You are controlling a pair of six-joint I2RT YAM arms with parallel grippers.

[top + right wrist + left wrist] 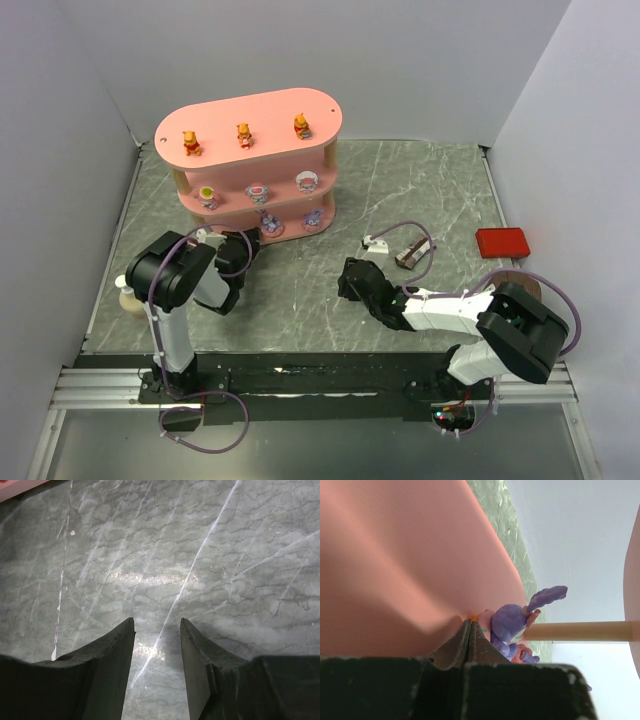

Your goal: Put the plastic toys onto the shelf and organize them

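**Desk:** What does the overhead view take in?

**Field:** A grey marbled table (430, 190) walled in white. The pink three-tier shelf (250, 112) stands at its far left. Two black arms reach in from the near edge, the left arm (185, 280) toward the foot of the shelf and the right arm (450, 312) across the open middle.

**Desk:** And the claws?

**Field:** The left gripper (471, 624) is pressed fully closed, its tips at the pink lower tier, beside a pale wooden post (575, 630). The right gripper (157, 621) hangs over bare marble, jaws partly apart with nothing between them.

**Desk:** Anything loose on the table?

**Field:** A flat red box (501, 241) lies near the right wall. A brown-wrapped snack bar (411, 254) lies left of it.

**Desk:** Where are the toys?

**Field:** Three orange bears (243, 133) line the top tier, well spaced. Three figures (258, 190) sit on the middle tier. Two purple figures (268, 222) show on the bottom tier. The left wrist view has a purple figure (507, 622) just past the closed tips, and it cannot be told whether they touch it.
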